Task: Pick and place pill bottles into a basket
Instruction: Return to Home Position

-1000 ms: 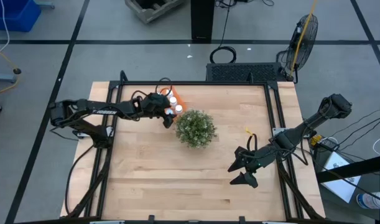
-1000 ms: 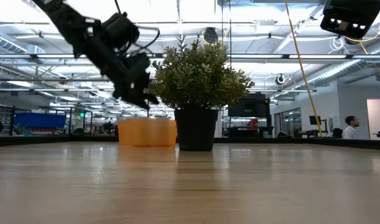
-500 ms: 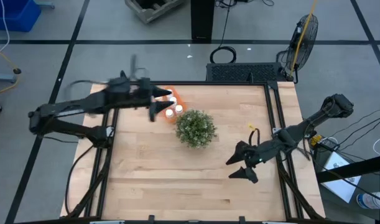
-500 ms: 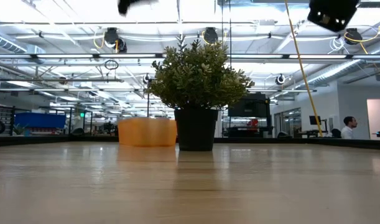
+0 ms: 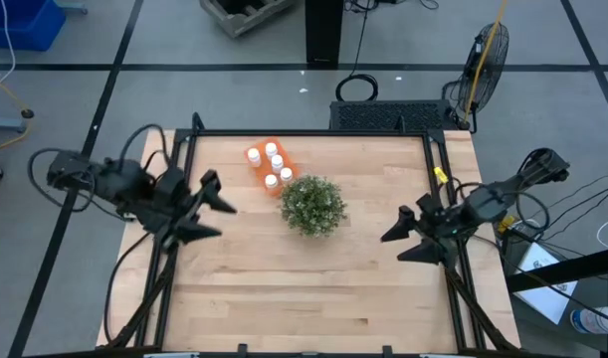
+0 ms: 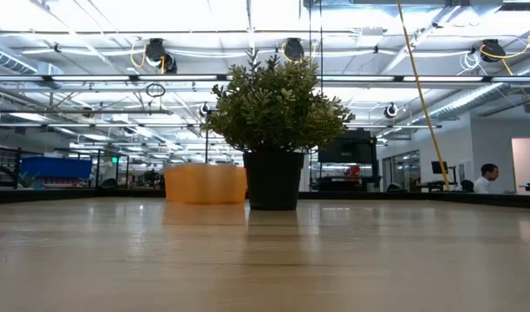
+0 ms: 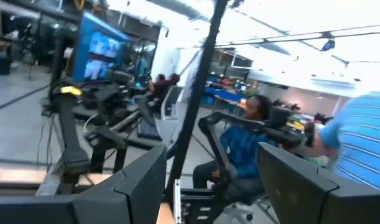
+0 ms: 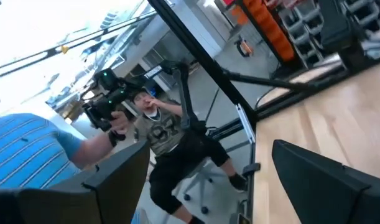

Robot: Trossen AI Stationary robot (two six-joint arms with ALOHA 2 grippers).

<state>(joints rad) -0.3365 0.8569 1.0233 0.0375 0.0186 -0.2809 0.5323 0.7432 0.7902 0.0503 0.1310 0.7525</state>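
Observation:
The orange basket (image 5: 268, 165) stands on the table near the far edge, just left of the middle, behind the green plant (image 5: 312, 205); it also shows in the low view (image 6: 205, 184). Several white pill bottles (image 5: 277, 162) stand in it, caps up. My left gripper (image 5: 213, 215) is open and empty above the table's left edge, well to the near left of the basket; its fingers spread wide in the left wrist view (image 7: 208, 199). My right gripper (image 5: 400, 245) is open and empty near the table's right edge, right of the plant, fingers also wide in the right wrist view (image 8: 217, 193).
The potted plant (image 6: 274, 117) stands just near and right of the basket. Bare wood (image 5: 284, 288) fills the table's near half. People sit and stand in the room beyond the table (image 7: 245, 143), (image 8: 158, 137). A black frame (image 5: 313, 133) runs round the table.
My left gripper has pulled away from the basket, risen out of the low view and swung toward the table's left and near edges. My right gripper has risen and drawn back toward the table's right edge. The bottles and the basket have stayed put.

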